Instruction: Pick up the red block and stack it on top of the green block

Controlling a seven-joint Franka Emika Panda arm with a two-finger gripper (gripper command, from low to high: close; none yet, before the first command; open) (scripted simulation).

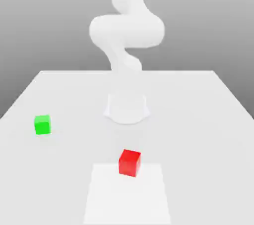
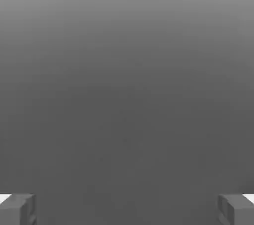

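The wide, flat, pale grey table [image 1: 218, 120] takes most of the exterior view, and a lighter square patch [image 1: 127, 204] is marked on its near part. The white, smooth robot arm [image 1: 126, 30] stands on a round base [image 1: 127, 109] in the middle of the table and bends above it. The small bright red cube [image 1: 129, 162] sits on the far edge of the lighter patch, in front of the base. The small bright green cube [image 1: 42, 124] rests on the table towards the exterior view's left, well apart from the red cube and a little farther back. In the hand view, the gripper [image 2: 127, 209] shows two grey fingertips [image 2: 17, 209] standing wide apart, with nothing between them.
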